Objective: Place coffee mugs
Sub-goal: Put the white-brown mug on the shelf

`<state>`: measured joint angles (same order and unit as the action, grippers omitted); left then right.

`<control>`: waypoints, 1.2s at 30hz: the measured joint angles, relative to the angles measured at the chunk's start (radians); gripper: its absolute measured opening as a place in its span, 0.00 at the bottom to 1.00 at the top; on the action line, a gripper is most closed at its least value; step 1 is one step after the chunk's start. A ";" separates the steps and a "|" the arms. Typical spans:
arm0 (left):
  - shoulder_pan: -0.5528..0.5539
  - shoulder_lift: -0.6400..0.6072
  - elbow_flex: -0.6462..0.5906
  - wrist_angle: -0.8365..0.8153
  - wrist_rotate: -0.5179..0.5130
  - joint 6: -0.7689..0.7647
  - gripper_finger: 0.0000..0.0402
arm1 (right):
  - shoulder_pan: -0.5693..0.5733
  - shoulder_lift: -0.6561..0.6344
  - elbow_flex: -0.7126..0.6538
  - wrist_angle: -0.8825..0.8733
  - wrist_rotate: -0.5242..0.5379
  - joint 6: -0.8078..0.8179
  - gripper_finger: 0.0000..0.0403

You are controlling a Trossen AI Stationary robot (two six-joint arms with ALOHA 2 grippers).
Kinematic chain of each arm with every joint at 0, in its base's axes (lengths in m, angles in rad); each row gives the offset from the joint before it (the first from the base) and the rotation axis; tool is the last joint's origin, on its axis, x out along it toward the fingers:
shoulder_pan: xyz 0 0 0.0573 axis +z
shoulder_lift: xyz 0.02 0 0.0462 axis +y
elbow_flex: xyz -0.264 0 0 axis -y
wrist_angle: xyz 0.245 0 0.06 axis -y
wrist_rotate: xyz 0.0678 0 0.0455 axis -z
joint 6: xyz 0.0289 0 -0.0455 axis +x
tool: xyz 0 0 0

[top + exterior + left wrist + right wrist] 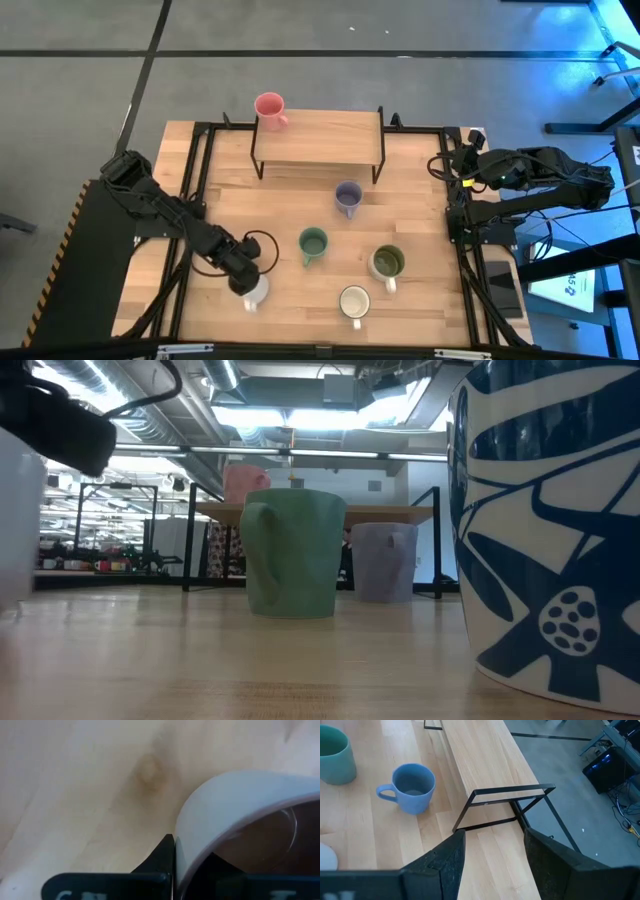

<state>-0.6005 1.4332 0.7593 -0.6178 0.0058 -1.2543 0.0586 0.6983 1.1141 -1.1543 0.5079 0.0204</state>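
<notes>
My left gripper (243, 272) is shut on the white mug with a mauve inside (254, 292) at the table's near left; the mug's rim shows at the right of the left wrist view (235, 795). The pink mug (270, 108) stands on the left end of the wooden shelf (320, 135). The lavender mug (348, 198), the teal-green mug (313, 244), the olive-green mug (387, 263) and the white mug (354, 302) stand upright on the table. My right gripper (495, 865) is open and empty at the table's right edge, beside the shelf's right end. My left gripper holds the mug by its rim (182, 845), one finger (161, 854) outside the white wall and the other inside the dark hollow. The fingers come from above, slanting from the table's left. The mug is upright; whether its bottom is on the table I cannot tell.
The shelf stands on black wire legs (485, 815) at the table's far middle. A black frame (200, 190) runs along the table's edges. In the low view a white mug with a blue pattern (545, 520) stands close to the camera at the right.
</notes>
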 joint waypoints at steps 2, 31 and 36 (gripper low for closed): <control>0.015 -0.006 0.000 -0.005 -0.003 -0.027 0.04 | 0.000 0.000 0.000 0.000 0.000 0.000 0.48; 0.321 -0.066 0.355 -0.450 -0.022 0.139 0.03 | 0.000 0.000 0.000 0.000 -0.002 -0.006 0.48; 0.417 -0.066 0.434 -0.507 -0.041 0.218 0.03 | 0.000 0.000 0.000 0.000 -0.002 -0.007 0.48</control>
<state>-0.1837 1.3670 1.1935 -1.1246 -0.0352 -1.0368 0.0586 0.6979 1.1141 -1.1542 0.5056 0.0135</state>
